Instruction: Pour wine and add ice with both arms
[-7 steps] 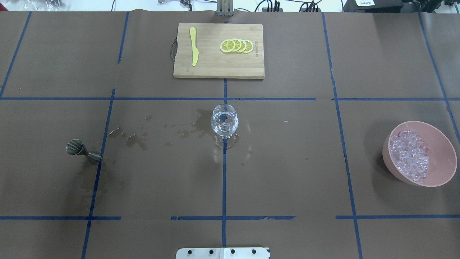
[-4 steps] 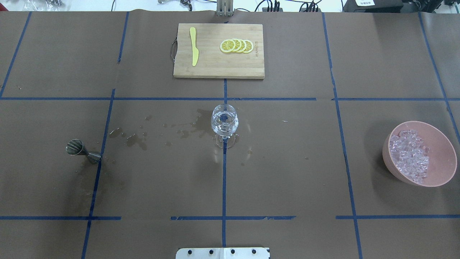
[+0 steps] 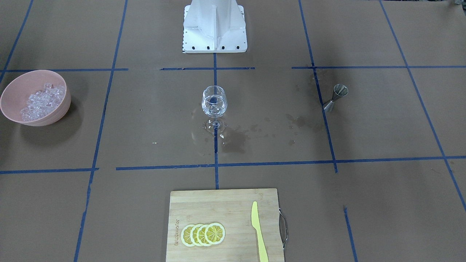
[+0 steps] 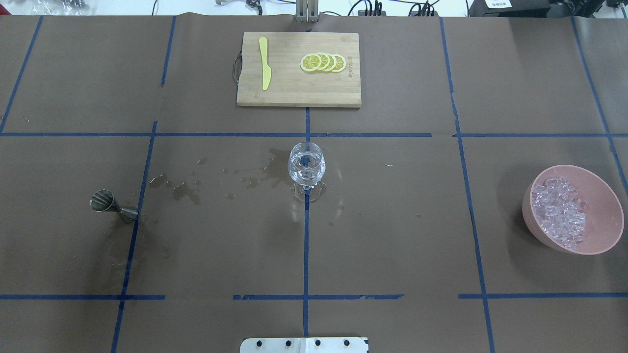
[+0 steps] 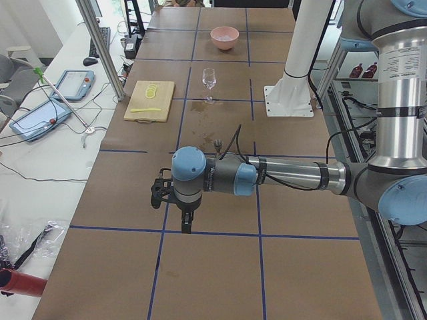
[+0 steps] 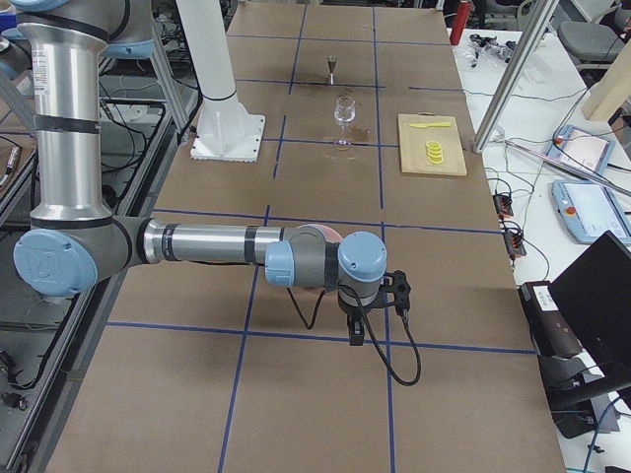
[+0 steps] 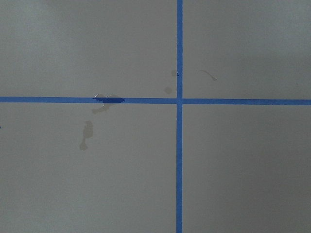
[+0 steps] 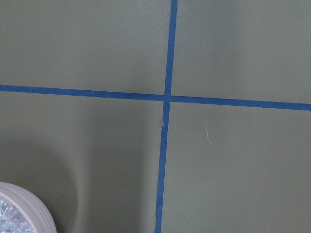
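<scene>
Showing only in side views, left arm [image 5: 293, 177], right arm [image 6: 207, 243]

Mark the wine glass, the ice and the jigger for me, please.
wine glass [image 4: 306, 164], overhead exterior view, on its bowl.
ice [image 4: 559, 213], overhead exterior view, middle of the heap.
jigger [image 4: 117, 208], overhead exterior view, on its narrow waist.

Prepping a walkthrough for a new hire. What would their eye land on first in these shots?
The clear wine glass standing alone at the table's centre, with wet stains spread on the brown paper toward the robot's left. Next the pink bowl of ice at the robot's far right, and the cutting board with lemon slices across the table. In the side views, the left arm and right arm stretch level above the table.
</scene>
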{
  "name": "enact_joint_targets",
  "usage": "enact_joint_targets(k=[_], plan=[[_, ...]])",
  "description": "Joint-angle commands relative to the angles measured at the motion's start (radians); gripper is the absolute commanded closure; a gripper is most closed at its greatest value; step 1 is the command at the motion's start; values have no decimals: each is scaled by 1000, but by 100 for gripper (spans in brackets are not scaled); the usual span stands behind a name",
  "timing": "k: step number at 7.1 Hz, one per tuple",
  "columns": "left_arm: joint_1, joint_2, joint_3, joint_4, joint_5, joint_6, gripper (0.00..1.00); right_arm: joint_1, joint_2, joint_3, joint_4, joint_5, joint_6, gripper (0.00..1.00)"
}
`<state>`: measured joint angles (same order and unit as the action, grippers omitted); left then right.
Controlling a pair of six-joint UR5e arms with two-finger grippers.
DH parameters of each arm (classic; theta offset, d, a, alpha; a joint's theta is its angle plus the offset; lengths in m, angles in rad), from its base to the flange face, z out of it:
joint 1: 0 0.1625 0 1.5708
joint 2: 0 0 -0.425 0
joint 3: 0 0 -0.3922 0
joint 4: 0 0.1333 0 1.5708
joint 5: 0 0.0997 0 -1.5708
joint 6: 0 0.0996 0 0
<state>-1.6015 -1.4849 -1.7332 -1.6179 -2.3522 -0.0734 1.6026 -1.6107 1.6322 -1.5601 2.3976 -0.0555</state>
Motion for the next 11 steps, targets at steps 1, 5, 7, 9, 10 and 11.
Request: enact_joint_targets(k=[1,5,7,9,10,11], plan=[[0,0,0,0,-1,0,0,7,2,0,0,0,-1,0],[0,0,-2,0,-1,0,0,7,5,3,0,2,0,0],[0,0,-3,0,1,1,0,7,5,2,0,2,0,0],[0,0,-2,0,1,1,0,7,5,2,0,2,0,0],[0,0,1,-16,1,1,0,7,5,2,0,2,0,0],[0,0,3,-16,1,1,0,7,5,2,0,2,0,0]])
